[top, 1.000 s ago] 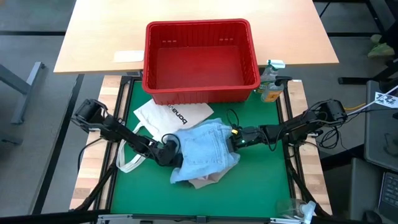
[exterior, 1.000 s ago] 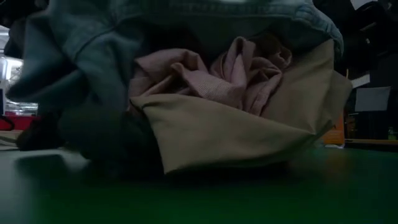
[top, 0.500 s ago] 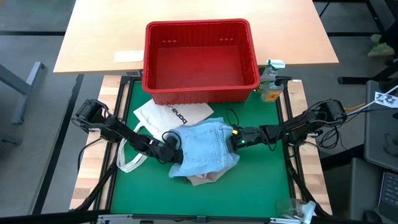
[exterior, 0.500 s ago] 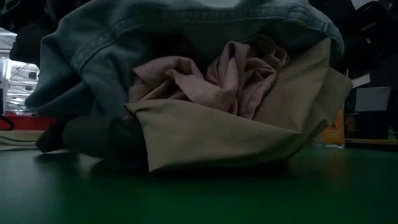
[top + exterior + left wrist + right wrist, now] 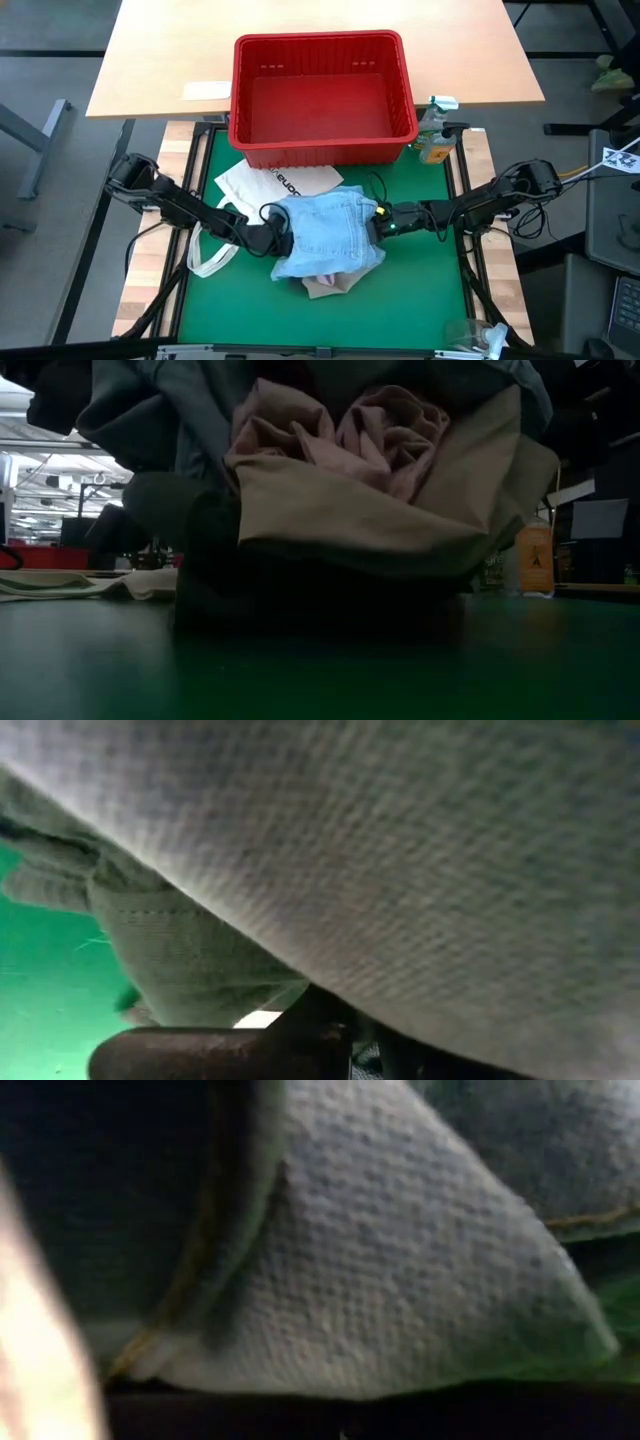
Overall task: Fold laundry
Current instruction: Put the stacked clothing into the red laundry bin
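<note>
The light blue denim jeans (image 5: pixel 328 236) are held up between the two grippers, above the green mat just in front of the red plastic basket (image 5: pixel 322 98), with beige trousers (image 5: pixel 360 520) and a mottled pink top (image 5: pixel 340 435) bunched under them. The left gripper (image 5: pixel 274 241) is pinched shut on the jeans at one side and the right gripper (image 5: pixel 377 224) is pinched shut on them at the other side. The jeans look thick and floppy, so I think holding the waist edge at both ends is best, or they may sag and drag the soft clothes below.
</note>
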